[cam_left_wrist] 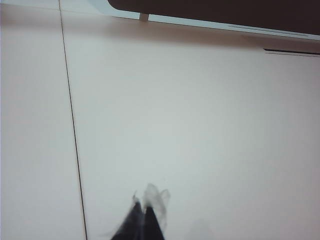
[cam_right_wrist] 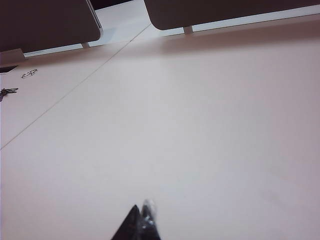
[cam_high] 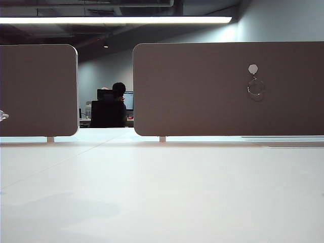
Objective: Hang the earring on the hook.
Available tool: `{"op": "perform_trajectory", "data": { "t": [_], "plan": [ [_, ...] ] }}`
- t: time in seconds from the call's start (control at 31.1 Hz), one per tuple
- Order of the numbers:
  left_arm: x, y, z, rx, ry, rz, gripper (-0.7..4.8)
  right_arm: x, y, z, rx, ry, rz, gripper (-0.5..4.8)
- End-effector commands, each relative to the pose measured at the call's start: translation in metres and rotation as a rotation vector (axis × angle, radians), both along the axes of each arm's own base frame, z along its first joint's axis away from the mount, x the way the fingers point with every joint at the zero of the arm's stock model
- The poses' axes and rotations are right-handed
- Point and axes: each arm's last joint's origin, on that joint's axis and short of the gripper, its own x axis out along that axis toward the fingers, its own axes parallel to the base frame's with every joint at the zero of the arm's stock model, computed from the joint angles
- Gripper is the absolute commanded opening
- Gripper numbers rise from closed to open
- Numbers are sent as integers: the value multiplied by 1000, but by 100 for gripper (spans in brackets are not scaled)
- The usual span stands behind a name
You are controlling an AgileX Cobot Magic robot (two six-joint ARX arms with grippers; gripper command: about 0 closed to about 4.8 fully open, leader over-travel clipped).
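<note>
In the exterior view the hook (cam_high: 253,69), a pale hexagonal pad with a tiny dark hook under it, is fixed high on the right dark panel (cam_high: 202,91). The earring (cam_high: 255,87), a thin silver hoop, hangs just below it against the panel. Only the clear tip of one gripper shows in that view, at the left edge. My left gripper (cam_left_wrist: 145,207) appears in the left wrist view over bare white table, shut, with a wisp of clear film at its tips and nothing held. My right gripper (cam_right_wrist: 141,212) is likewise shut and empty above the table in the right wrist view.
A second dark panel (cam_high: 38,91) stands at the left, with a gap between the two. The white table (cam_high: 162,192) has a thin seam (cam_left_wrist: 70,125). Two small metal pieces (cam_right_wrist: 29,73) (cam_right_wrist: 7,91) lie on the table near a panel's foot. A person sits far behind.
</note>
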Motion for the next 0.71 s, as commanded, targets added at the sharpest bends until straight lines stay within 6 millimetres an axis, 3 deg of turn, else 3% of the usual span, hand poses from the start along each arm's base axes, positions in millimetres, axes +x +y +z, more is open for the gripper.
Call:
{"op": "perform_trajectory", "data": {
  "t": [0.03, 0.19, 0.42, 0.71],
  "plan": [
    [1, 2, 2, -4, -15, 15, 6, 1, -1, 0, 6, -9, -10, 0],
    [6, 17, 3, -29, -15, 76, 6, 3, -8, 0, 6, -9, -86, 0],
    [8, 43, 6, -35, -62, 344, 6, 6, -26, 0, 5, -9, -276, 0],
    [8, 47, 6, -27, -62, 416, 6, 6, -41, 0, 2, -10, -438, 0]
  ]
}}
